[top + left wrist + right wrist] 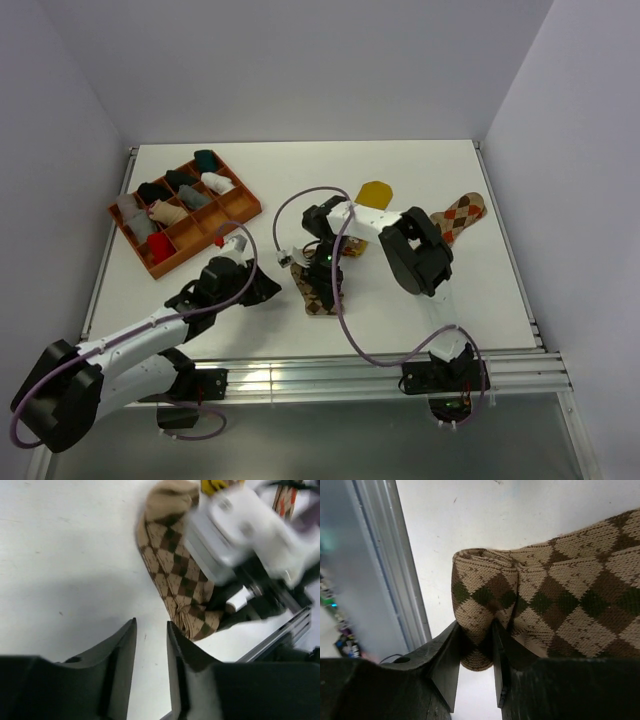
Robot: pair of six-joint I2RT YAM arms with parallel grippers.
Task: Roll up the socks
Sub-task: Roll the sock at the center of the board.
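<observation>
The brown-and-cream argyle sock (322,307) lies near the front middle of the table, its near end folded over into a small roll. My right gripper (322,288) is shut on that rolled end (480,600), with the fold pinched between its fingers. The rest of the sock (580,600) lies flat. My left gripper (270,287) is just left of the sock, open with a narrow gap and empty (151,624). The sock also shows in the left wrist view (175,575). The mustard yellow sock (375,191) and the orange-brown-cream argyle sock (462,214) lie further back, partly hidden by the right arm.
An orange divided tray (243,208) holding several small sock bundles stands at the back left. A metal rail (380,372) runs along the table's front edge, close to the rolled sock end (395,580). White walls enclose the table.
</observation>
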